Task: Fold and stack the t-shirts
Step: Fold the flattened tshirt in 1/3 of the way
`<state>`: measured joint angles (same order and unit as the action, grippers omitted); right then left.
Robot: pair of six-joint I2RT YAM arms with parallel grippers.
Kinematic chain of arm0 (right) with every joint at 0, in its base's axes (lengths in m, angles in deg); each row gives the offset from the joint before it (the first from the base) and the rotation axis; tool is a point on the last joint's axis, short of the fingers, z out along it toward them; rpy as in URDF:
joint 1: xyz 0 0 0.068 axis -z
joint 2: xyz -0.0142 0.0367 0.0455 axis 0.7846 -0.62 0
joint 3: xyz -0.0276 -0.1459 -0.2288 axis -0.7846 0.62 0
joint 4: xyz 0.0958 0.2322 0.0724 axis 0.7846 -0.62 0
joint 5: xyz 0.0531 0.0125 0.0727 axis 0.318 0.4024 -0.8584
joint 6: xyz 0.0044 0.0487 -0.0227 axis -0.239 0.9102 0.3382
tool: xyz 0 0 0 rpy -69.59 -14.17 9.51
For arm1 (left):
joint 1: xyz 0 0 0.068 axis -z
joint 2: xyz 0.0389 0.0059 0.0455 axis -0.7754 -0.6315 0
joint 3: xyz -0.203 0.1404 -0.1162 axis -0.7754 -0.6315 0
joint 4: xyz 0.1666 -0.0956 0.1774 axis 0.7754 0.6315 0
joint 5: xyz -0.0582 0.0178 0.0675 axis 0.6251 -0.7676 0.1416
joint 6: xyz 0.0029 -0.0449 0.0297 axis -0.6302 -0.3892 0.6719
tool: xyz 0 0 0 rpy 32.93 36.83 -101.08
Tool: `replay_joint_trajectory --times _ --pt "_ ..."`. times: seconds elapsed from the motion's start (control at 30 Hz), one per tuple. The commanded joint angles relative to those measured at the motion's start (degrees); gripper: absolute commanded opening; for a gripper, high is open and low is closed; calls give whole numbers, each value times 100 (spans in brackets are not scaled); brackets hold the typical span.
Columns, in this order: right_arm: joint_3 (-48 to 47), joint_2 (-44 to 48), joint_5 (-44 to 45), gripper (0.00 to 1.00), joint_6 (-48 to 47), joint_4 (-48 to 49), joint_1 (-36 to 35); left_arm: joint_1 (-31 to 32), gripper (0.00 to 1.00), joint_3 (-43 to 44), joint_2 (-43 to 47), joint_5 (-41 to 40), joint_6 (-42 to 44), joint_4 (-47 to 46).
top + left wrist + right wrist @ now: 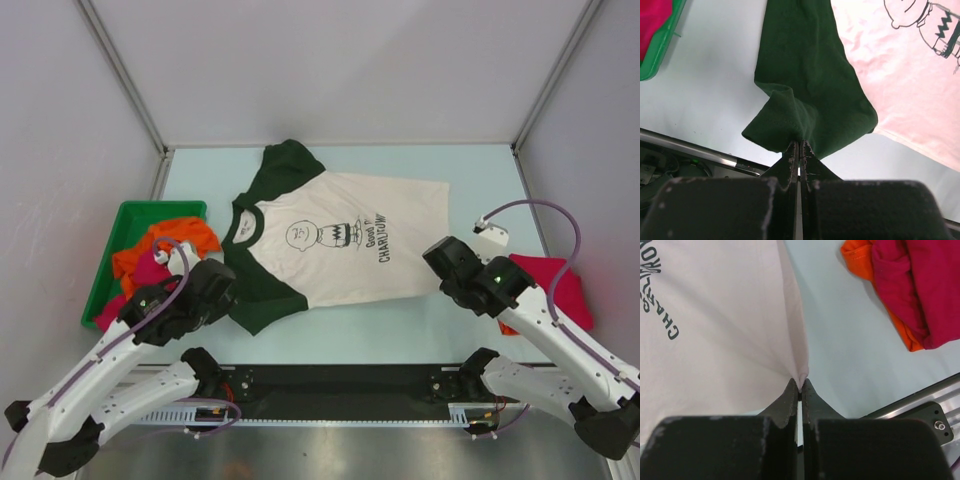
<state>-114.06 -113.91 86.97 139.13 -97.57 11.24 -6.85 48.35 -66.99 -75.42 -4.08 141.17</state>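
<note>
Top external view first: where is the cream tee (340, 235)?

— Spread flat in the middle of the table (470, 170), print up, with the collar to the left and the hem to the right. I can see no fold in it yet.

— And the arms?

— Both are on its near edge. The left gripper (799, 146) is clenched on the cuff of the near green sleeve (800, 85), and the left wrist view shows the cloth bunched right at the fingertips. The right gripper (800, 385) is pinched tight on the near right corner of the hem, with the cream cloth drawn to a peak between its jaws.

— So how far along are we?

— Partway, I'd judge. At the right, well apart from the cream tee, a crimson tee (920, 285) lies on top of an orange tee (856, 260). That looks like the start of the stack, though I can't tell how neatly either is folded.

— And what's left?

— The cream tee has all its folding to come, then it goes onto that pile. At the left, the green bin (140, 215) holds a second orange tee (200, 232) and a pink tee (148, 272), both crumpled. Whether more lies under them, I can't say.
</note>
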Motion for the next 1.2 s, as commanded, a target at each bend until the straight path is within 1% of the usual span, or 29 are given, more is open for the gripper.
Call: replay_joint_trajectory --times 0.0,0.1,0.2,0.3,0.43,0.6,0.63,0.67,0.7,0.73,0.77,0.8,0.9,1.0,1.17 --pt "-201 276 318 0 66 -359 -16 40 0 69 90 39 -41 3" --pt "-218 171 344 0 -128 -140 -16 31 0 42 -94 91 398 -513" --pt "-279 -23 335 0 -295 63 2 40 0 200 -437 13 689 -682" --pt "-218 -146 353 0 -453 273 63 40 0 394 -657 -259 909 -805" --pt "27 -251 116 0 -541 563 274 31 0 578 -938 -453 1286 -1095" --pt "213 -252 10 0 -471 652 581 -39 0 921 -1247 -884 1489 -1130" --pt "239 -225 -24 0 -541 687 669 -283 0 965 -1247 -867 1698 -1200" --pt "265 -216 -112 0 -689 739 905 -459 0 965 -1247 -805 1822 -1271" --pt "274 -208 -165 0 -752 801 1020 -661 0 939 -1238 -579 1980 -1489" --pt "283 -199 -200 0 -813 836 1143 -1020 0 887 -1247 -507 2199 -1561" --pt "300 -190 -279 0 -901 880 1240 -1119 0 895 -1299 -497 2254 -1614" --pt "292 -199 -314 0 -928 924 1398 -1146 0 912 -1343 -689 2280 -1606" --pt "327 -225 -376 0 -1007 1012 1600 -1182 0 957 -1466 -840 2324 -1632" --pt "371 -269 -429 0 -1095 1091 1741 -1383 0 869 -1562 -805 2359 -1745" --pt "424 -401 -657 0 -1314 1293 2163 -1937 0 649 -1677 -524 2596 -2114"
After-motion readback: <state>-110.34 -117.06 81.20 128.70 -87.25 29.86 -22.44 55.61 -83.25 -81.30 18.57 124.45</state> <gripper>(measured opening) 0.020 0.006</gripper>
